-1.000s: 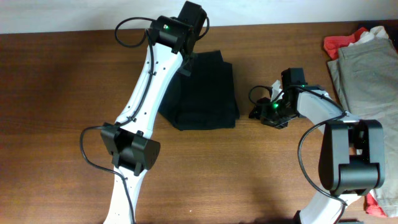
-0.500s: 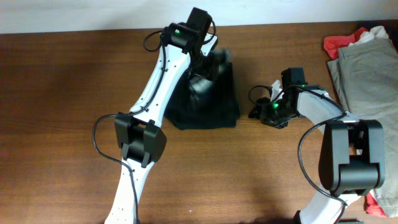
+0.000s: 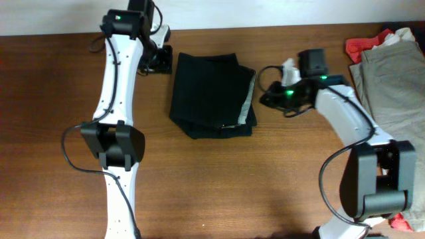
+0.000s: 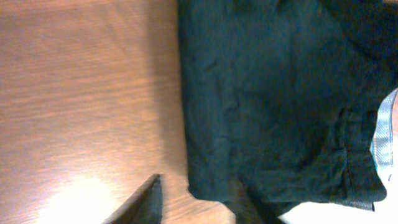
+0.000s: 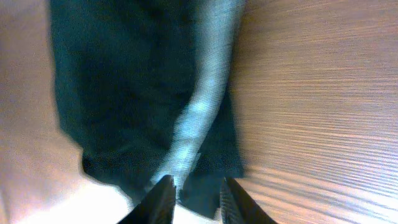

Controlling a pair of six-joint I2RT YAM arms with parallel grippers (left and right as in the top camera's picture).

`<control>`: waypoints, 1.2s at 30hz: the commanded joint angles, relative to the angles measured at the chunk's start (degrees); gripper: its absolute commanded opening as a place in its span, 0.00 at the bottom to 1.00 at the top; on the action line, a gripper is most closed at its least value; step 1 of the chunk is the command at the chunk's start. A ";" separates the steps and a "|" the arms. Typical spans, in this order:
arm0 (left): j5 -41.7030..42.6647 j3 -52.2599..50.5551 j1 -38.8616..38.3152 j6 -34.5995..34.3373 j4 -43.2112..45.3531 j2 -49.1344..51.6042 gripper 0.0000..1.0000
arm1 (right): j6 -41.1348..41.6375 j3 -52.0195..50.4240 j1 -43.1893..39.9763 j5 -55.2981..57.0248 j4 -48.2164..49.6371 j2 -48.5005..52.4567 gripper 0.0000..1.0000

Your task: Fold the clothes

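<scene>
The black garment [image 3: 211, 96] lies folded on the wooden table, with a pale grey lining strip [image 3: 250, 99] along its right edge. My left gripper [image 3: 159, 60] is open and empty, just off the garment's far left corner. In the left wrist view the garment [image 4: 280, 93] fills the right side, ahead of the open fingers [image 4: 196, 200]. My right gripper [image 3: 271, 99] is open and empty, just right of the garment's lining edge. In the right wrist view the garment [image 5: 124, 81] and the lining strip [image 5: 205, 106] lie ahead of the open fingers [image 5: 198, 198].
Beige-khaki trousers [image 3: 392, 86] lie at the right edge of the table, with a red cloth [image 3: 365, 45] behind them and another red piece [image 3: 406, 220] at the bottom right. The table's far edge runs just behind the left gripper.
My left arm has swung from over the garment to its far left corner, letting the fabric go. The garment now lies flatter with the grey lining showing. My right gripper moved slightly toward it.
</scene>
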 commanded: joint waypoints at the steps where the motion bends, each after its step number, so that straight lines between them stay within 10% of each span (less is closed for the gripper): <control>1: 5.11 -9.25 -2.05 0.35 2.47 1.60 0.02 | 1.60 0.42 6.67 -1.03 2.60 0.52 0.26; 12: 3.32 -30.29 -2.75 0.35 12.31 1.64 0.05 | 5.86 0.35 10.99 2.62 0.72 13.03 0.06; 22: -10.64 -27.32 0.15 -7.43 -1.60 -0.02 0.01 | 6.10 1.36 8.37 21.70 -10.12 4.00 0.04; 27: -7.74 -18.01 -2.78 -6.40 7.19 -5.97 0.02 | 5.77 2.47 8.28 22.95 1.53 -8.66 0.16; 36: 1.86 -18.56 -8.28 -4.37 19.87 1.70 0.12 | 5.81 2.45 8.28 20.26 17.29 4.68 0.15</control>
